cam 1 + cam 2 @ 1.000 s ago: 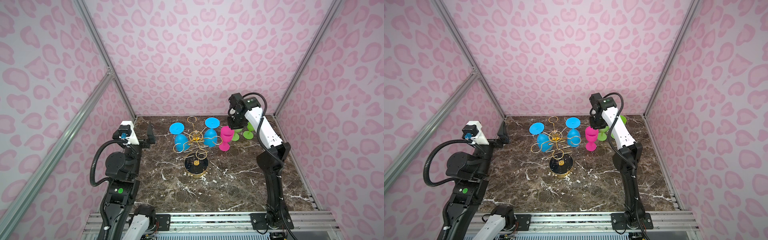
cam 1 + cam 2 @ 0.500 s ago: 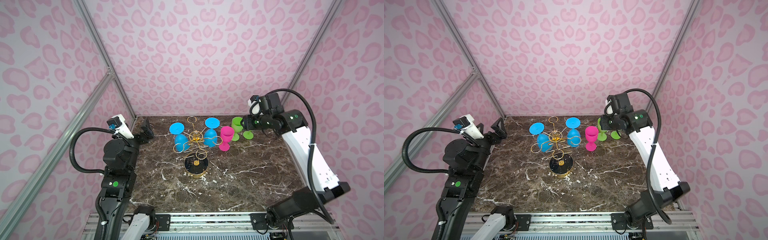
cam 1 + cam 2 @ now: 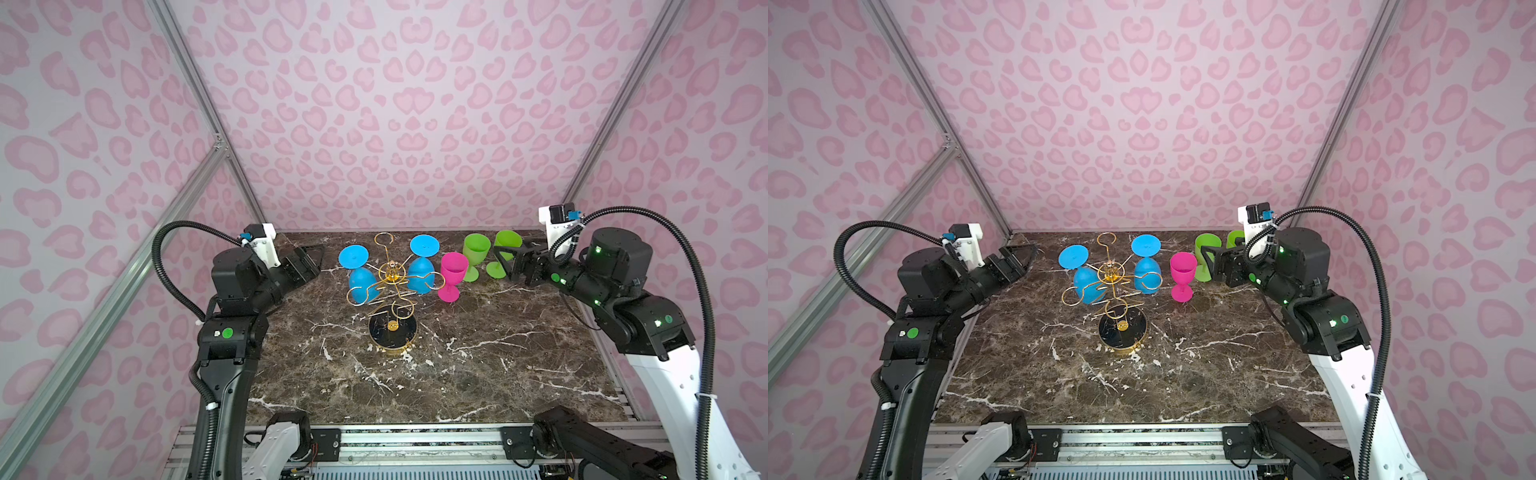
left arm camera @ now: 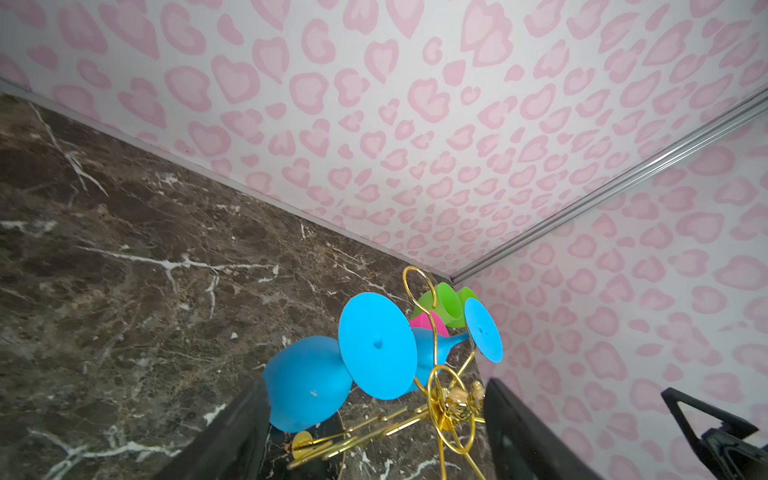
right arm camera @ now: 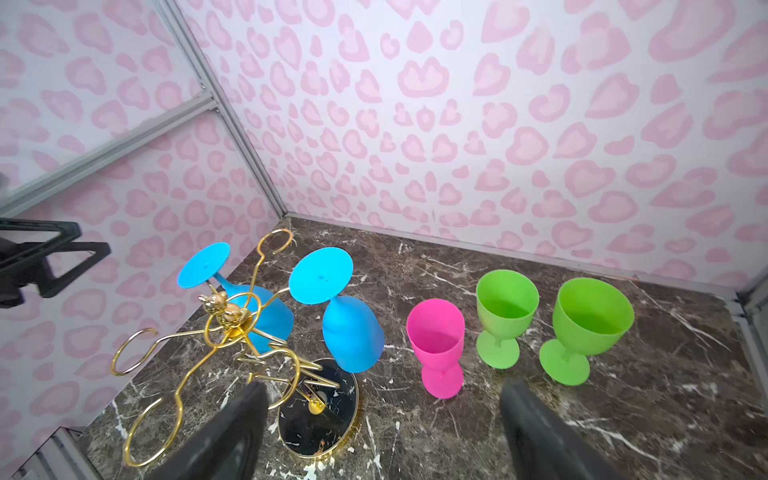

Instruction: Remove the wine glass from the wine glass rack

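Nearest the camera head: the front rail and both arm bases, then a bare stretch of the dark marble table [image 3: 478,374].

Mid-table: the wine glass rack [image 3: 392,274] stands upright on its round black, gold-rimmed base [image 3: 392,330]. Its gold wire arms spread from the central post.

On the rack: two blue glasses hang foot up and bowl down, both tilted.
- The left blue glass [image 3: 362,282] hangs on the rack's left side.
- The right blue glass [image 3: 420,274] hangs on the right, slightly farther back.
- Both show in both top views. Neither is touched by a gripper.

Just right of the rack: a pink glass [image 3: 453,270] stands upright on the marble. One hook-ended arm reaches close to its bowl.

Farther right and back: two green glasses, upright and side by side. The inner green glass [image 3: 476,253] is beside the pink one. The outer green glass [image 3: 508,243] is partly hidden behind the right gripper.

Left gripper [image 3: 313,259]: at the back left, well apart from the rack and pointing toward it. In the left wrist view its fingers [image 4: 232,436] stand apart with nothing between them.

Right gripper [image 3: 500,259]: high at the back right, near the green glasses. In the right wrist view its fingers [image 5: 536,432] are spread wide and empty. The glasses stand beyond the fingertips.

Behind everything: pink-patterned walls.
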Controlling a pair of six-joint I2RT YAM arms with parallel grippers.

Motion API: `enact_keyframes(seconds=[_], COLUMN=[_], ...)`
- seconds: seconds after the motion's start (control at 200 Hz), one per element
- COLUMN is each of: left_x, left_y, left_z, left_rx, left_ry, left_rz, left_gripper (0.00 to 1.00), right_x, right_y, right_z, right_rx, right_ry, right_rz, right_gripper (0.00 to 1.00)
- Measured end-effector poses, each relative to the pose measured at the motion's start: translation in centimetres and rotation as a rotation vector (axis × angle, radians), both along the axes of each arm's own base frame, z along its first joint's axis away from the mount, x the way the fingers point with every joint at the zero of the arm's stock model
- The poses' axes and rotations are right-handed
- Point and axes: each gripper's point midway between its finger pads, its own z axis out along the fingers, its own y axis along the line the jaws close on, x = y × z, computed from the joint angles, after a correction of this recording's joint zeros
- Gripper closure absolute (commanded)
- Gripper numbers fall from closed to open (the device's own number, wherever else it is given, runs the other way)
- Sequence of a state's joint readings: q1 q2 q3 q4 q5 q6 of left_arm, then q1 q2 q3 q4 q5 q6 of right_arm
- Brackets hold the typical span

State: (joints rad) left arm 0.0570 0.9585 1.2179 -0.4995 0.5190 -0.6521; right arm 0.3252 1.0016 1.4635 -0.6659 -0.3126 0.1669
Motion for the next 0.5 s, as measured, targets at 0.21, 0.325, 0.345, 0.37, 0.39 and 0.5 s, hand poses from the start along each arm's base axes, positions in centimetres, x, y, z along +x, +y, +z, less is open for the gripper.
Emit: enact_keyframes(seconds=[0.21, 0.325, 0.345, 0.37, 0.39, 0.5], left_x=[1.1, 1.5, 1.5, 1.6, 1.6, 1.8], left_y=[-1.7, -2.5, -2.7, -2.8, -2.9, -3.3], left_z=[-2.7, -3.8, -3.9, -3.9, -3.9, -4.1], left_rx=[-0.088, -0.120, -0.126, -0.131, -0.135, -0.142], left_ry=[0.123, 0.174, 0.182, 0.187, 0.190, 0.199], left_rz=[-0.122, -0.178, -0.189, -0.200, -0.209, -0.244], left_gripper=[0.34, 0.40, 0.41, 0.41, 0.42, 0.43], right_x=[-0.2, -0.6, -0.6, -0.7, -0.7, -1.1], right_y=[0.5, 0.4, 0.4, 0.4, 0.4, 0.3], right_z=[-2.1, -2.6, -2.6, -2.7, -2.7, -2.9], right_rx=[0.000, 0.011, 0.014, 0.018, 0.021, 0.030], right_ry=[0.022, 0.022, 0.019, 0.019, 0.017, 0.016], right_rz=[0.028, 0.032, 0.032, 0.030, 0.030, 0.027], right_gripper=[0.03, 0.02, 0.02, 0.02, 0.02, 0.02])
